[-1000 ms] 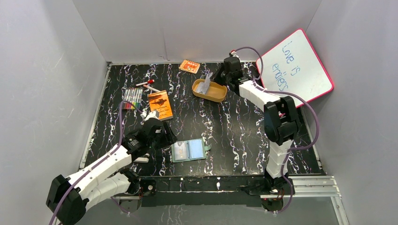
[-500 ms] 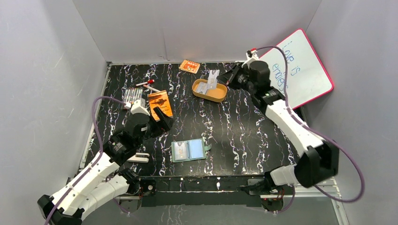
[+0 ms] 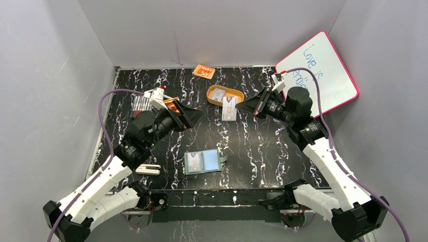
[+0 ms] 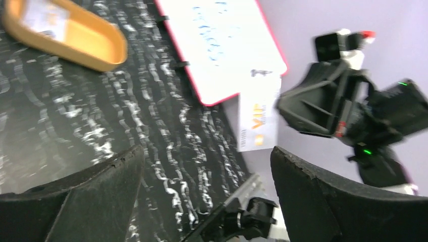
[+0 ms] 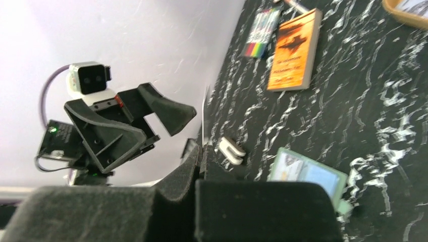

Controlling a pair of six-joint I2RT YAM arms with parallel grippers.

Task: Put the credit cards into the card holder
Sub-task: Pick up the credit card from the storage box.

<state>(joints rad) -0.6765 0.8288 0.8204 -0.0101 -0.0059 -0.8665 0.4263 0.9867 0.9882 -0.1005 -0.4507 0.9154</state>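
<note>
Right gripper (image 3: 242, 107): top view; pressed together on a card (image 3: 229, 107), holding it off the worktop (image 3: 252, 146) just beside the tray (image 3: 237, 95).
Left gripper (image 3: 191, 115): top view; fingers spread wide with nothing between them, raised over the booklet (image 3: 172, 104), facing the card but apart from it.
Holder (image 3: 203, 161): top view; lies open and flat near the front edge of the worktop, between the two arms, well apart from both grippers.
Other card (image 3: 218, 94): top view; lies inside the tray.
Left gripper (image 4: 206, 156): left wrist view; both dark fingers stand far apart at the bottom of the view.
Card (image 4: 258, 118): left wrist view; upright, one edge pinched by the right gripper (image 4: 282, 107), small print too blurred to read.
Tray (image 4: 86, 45): left wrist view; far left, the other card (image 4: 45, 17) in it.
Right gripper (image 5: 202, 164): right wrist view; fingers closed on the card (image 5: 204, 118), seen edge-on.
Holder (image 5: 308, 174): right wrist view; open on the worktop, below the booklet (image 5: 295, 50).
</note>
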